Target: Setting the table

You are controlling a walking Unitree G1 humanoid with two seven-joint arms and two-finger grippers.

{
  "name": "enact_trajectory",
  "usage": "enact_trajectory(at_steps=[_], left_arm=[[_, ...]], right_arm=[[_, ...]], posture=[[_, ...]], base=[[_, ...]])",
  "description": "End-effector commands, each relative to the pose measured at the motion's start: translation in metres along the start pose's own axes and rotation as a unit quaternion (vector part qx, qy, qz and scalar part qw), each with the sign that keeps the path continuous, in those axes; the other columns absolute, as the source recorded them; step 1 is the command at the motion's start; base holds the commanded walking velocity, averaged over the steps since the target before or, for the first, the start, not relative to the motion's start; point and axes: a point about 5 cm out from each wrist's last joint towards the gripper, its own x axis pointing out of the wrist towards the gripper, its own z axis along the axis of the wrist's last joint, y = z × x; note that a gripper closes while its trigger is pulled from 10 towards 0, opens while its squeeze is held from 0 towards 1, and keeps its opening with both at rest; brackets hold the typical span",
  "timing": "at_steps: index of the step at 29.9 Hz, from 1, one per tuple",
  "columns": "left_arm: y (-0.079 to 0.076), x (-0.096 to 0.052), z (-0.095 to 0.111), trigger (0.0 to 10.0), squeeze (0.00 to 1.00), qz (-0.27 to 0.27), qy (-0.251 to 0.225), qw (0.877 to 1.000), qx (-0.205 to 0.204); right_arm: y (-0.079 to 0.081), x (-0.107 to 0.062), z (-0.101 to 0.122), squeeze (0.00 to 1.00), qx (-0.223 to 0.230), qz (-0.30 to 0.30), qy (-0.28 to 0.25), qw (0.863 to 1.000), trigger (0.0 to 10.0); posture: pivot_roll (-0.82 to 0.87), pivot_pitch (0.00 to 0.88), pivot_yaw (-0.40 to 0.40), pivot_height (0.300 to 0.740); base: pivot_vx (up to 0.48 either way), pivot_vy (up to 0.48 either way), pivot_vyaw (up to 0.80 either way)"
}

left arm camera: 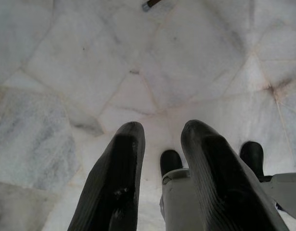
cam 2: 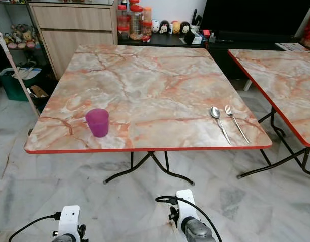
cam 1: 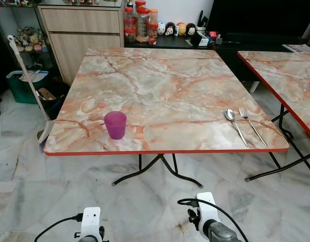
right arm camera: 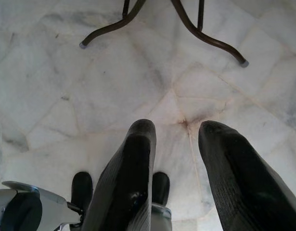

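A marble-patterned table (cam 1: 170, 85) with a red edge stands in front of me. A purple plastic cup (cam 1: 115, 124) stands upright near its front left corner. A spoon (cam 1: 234, 124) and a fork (cam 1: 252, 125) lie side by side near the front right corner. Both arms hang low in front of the table, the left arm (cam 1: 90, 225) and the right arm (cam 1: 208, 216). My left gripper (left arm camera: 164, 130) is open over the bare floor, holding nothing. My right gripper (right arm camera: 179, 127) is open too, pointing at the floor near the table's black legs (right arm camera: 186, 24).
A second marble table (cam 1: 286, 70) stands close on the right with a narrow gap between. Behind are a wooden cabinet (cam 1: 84, 30), jars (cam 1: 139, 22) on a dark shelf, a mop (cam 1: 28, 80) and a green bin (cam 1: 21, 85) at the left.
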Motion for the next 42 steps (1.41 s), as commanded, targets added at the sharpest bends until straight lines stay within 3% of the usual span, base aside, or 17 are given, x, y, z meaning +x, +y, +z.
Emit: enact_trajectory(at_steps=[1,22,34,42], left_arm=[[-0.0036,-0.0003,-0.0019,10.0,0.00,-0.007,0.005,1.000,0.004],[-0.0043,0.0001,-0.0002,10.0,0.00,-0.009,0.003,1.000,0.012],[-0.0043,0.0006,0.0024,10.0,0.00,-0.007,-0.002,1.000,0.005],[-0.0036,0.0012,0.0054,10.0,0.00,-0.004,-0.006,1.000,0.005]], right_arm=[[-0.0030,-0.0007,-0.0010,0.00,0.003,-0.006,0.000,1.000,10.0],[-0.0025,-0.0007,-0.0018,0.00,0.005,-0.007,0.001,1.000,10.0],[-0.0022,-0.0005,-0.0007,0.00,0.004,-0.006,-0.001,1.000,10.0],[-0.0015,-0.0001,0.0014,0.00,-0.004,-0.005,-0.004,1.000,10.0]], posture=[[-0.02,0.000,-0.051,0.740],[-0.02,0.000,-0.045,0.740],[-0.03,0.000,-0.045,0.740],[-0.03,0.000,-0.044,0.740]], base=[[0.000,-0.469,0.00],[0.000,-0.428,0.00],[0.000,0.000,0.00],[0.266,0.000,0.00]])
